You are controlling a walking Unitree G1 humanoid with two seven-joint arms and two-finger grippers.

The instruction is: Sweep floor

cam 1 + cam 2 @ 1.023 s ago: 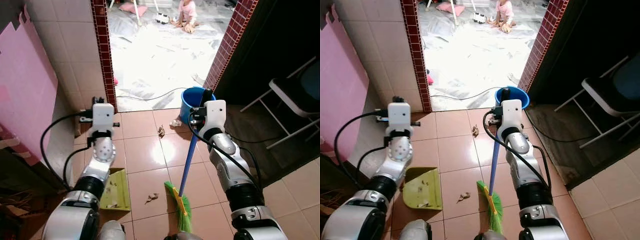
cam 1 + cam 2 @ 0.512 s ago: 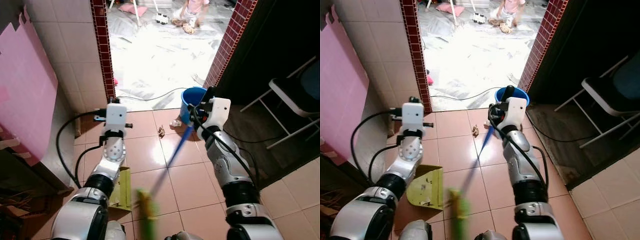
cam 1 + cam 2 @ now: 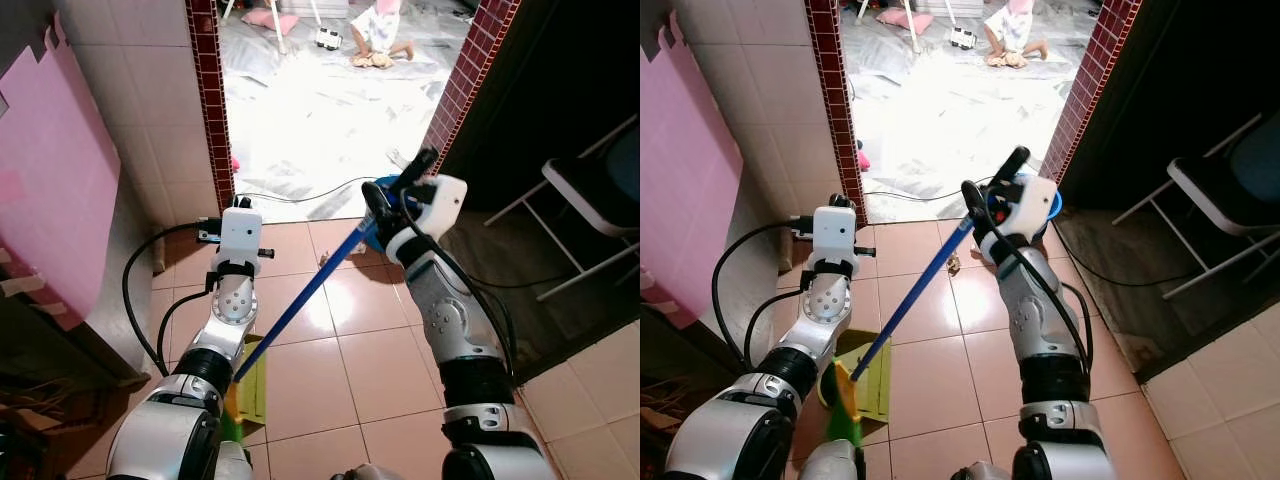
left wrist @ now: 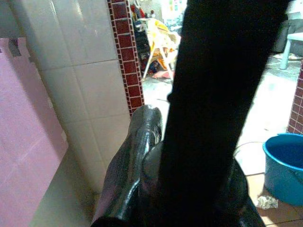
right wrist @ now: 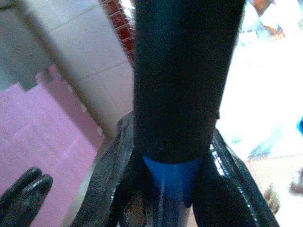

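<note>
On tiled floor [image 3: 340, 370] before doorway, we sweep debris toward dustpan [image 3: 868, 385]. Right claw [image 3: 992, 196] clamped round black grip of broom [image 3: 300, 305]; blue shaft slants down to our left, green bristles at dustpan lip. Left claw [image 4: 189, 156] closed on dark dustpan handle. Judgement: keep pan edge flat on tile, short light strokes, bristles low. Scraps near blue bucket [image 4: 284, 158] still need fetching.
</note>
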